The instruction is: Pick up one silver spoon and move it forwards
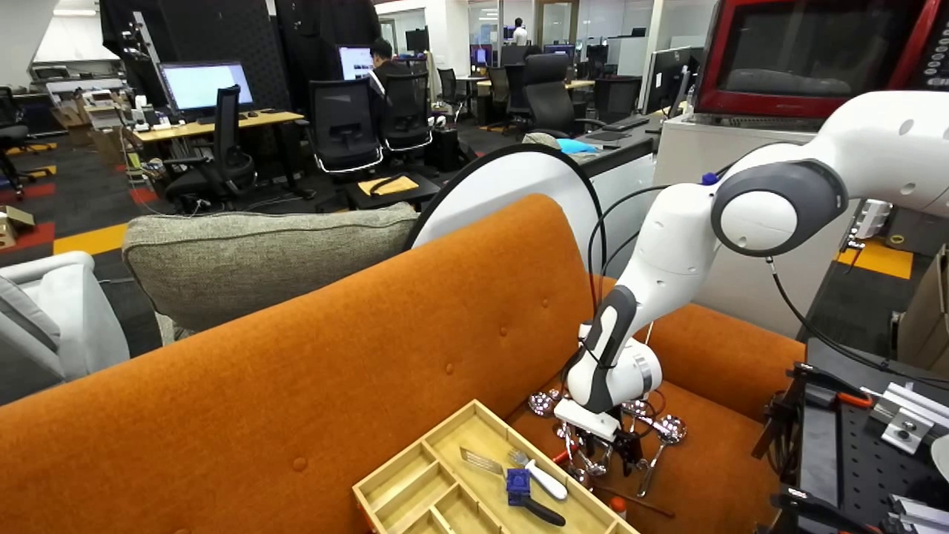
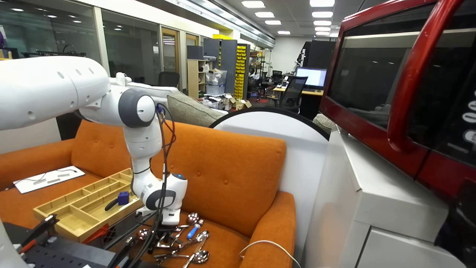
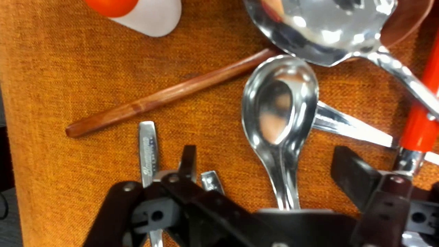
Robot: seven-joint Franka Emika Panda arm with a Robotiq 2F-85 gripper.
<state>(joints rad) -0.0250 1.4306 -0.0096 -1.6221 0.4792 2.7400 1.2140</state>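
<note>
Black fingers (image 3: 355,180) stand wide apart and empty, a silver spoon (image 3: 281,120) showing between them.

The counter (image 1: 719,454) is an orange sofa seat — silver utensils (image 2: 201,257) strewn over it.

In the wrist view a silver spoon (image 3: 279,109) lies over the end of a flat silver handle (image 3: 355,127), its bowl overlapping a brown wooden handle (image 3: 171,92) that runs under a silver ladle (image 3: 322,27). On the same cloth are a red handle (image 3: 423,116), an engraved silver handle (image 3: 148,154) and a white container (image 3: 161,19) with an orange cap (image 3: 113,5). In an exterior view a blue handle (image 2: 193,231) shows among the utensils, and a white board (image 2: 48,177) lies well apart — beyond a wooden tray (image 2: 72,220).
</note>
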